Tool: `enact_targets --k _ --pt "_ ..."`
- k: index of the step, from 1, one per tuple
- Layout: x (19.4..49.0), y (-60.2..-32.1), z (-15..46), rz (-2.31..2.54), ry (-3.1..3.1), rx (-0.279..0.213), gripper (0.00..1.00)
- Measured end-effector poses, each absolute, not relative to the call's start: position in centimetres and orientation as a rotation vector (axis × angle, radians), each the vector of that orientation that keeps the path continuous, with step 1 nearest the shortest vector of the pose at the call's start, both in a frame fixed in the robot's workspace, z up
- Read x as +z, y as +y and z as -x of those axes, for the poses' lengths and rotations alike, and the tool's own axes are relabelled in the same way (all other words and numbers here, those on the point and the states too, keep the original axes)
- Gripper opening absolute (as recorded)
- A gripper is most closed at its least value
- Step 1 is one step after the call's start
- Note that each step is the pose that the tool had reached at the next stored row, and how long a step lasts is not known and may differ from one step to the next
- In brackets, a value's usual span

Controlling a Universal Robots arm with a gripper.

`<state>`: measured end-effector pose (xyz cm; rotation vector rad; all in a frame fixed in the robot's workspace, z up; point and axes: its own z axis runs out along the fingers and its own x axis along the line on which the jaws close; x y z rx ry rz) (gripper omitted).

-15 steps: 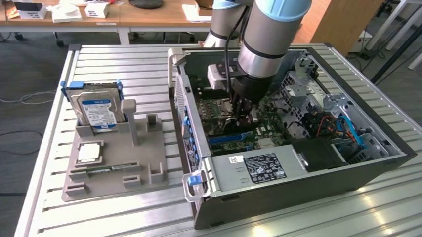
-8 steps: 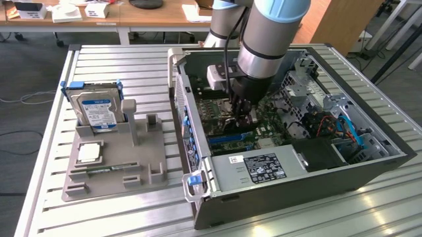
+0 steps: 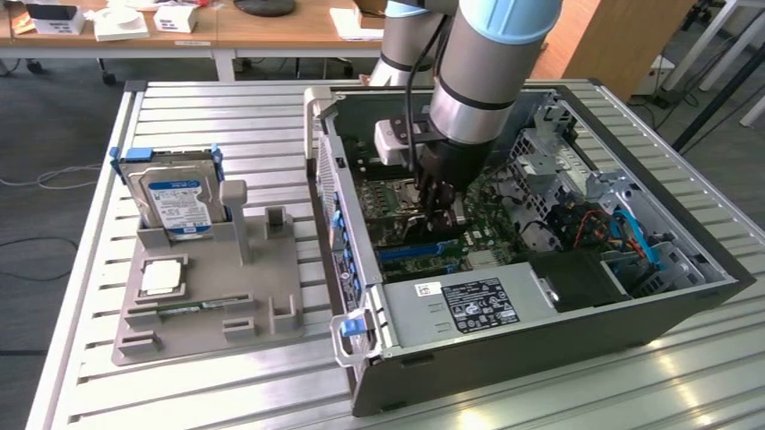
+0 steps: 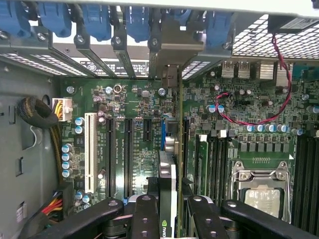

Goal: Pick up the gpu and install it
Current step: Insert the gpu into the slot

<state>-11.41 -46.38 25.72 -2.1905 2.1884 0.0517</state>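
Observation:
My gripper (image 3: 438,204) is deep inside the open computer case (image 3: 669,309), hanging over the green motherboard (image 3: 485,233). In the wrist view the gpu (image 4: 168,174) is a thin black card seen edge-on, standing upright between my black fingers (image 4: 145,214), which are shut on it. Its metal bracket end (image 4: 169,78) reaches the row of slot covers at the case's back wall. The card stands over the blue-tinted slot (image 4: 163,133), between the black expansion slots (image 4: 128,154) and the memory slots; whether it touches the slot is hidden.
On the exterior view's left a grey holder (image 3: 203,296) carries a silver hard drive (image 3: 179,199), a chip (image 3: 163,278) and a green memory stick (image 3: 192,307). The power supply (image 3: 478,305), drive cages (image 3: 550,152), CPU socket (image 4: 261,194) and a red cable (image 4: 249,121) crowd the case.

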Motion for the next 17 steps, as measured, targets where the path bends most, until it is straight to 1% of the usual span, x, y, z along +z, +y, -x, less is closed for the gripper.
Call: enact_targets --k 17 --pt "25.54 -46.36 11.46 2.206 2.172 0.052 0.27"
